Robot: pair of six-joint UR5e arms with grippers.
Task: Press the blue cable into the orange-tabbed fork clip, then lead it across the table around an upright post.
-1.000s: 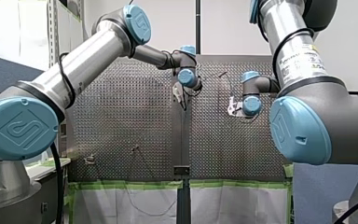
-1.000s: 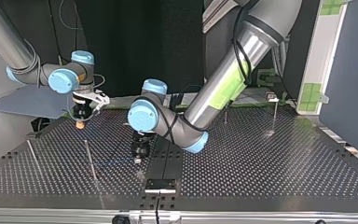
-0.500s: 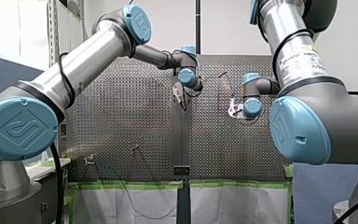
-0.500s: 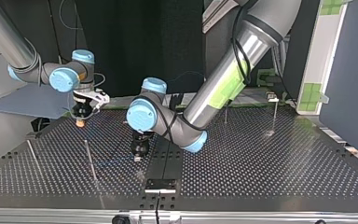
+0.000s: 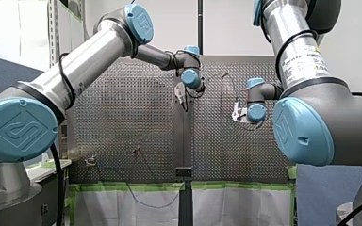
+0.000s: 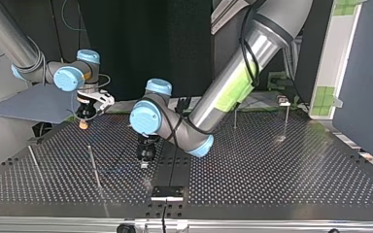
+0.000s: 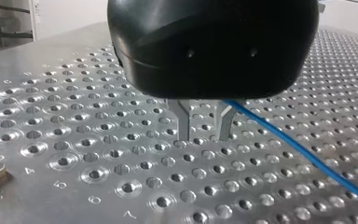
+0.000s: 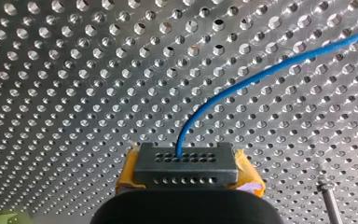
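Blue cable [image 8: 261,74] pinched in my right hand [image 8: 186,164] near an upright post [image 8: 329,205]; left hand [image 7: 204,135] spread beside cable.

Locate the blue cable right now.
In the right wrist view, the blue cable leaves my right gripper between its yellow pads and arcs away over the perforated table.

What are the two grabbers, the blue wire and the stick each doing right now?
my right gripper: shut on the blue cable.
my left gripper: open, metal fingers apart, low over the table.
blue cable: pinched at one end by my right gripper, curving away over the table; it also runs past one finger of my left gripper.
upright post: standing straight on the table.
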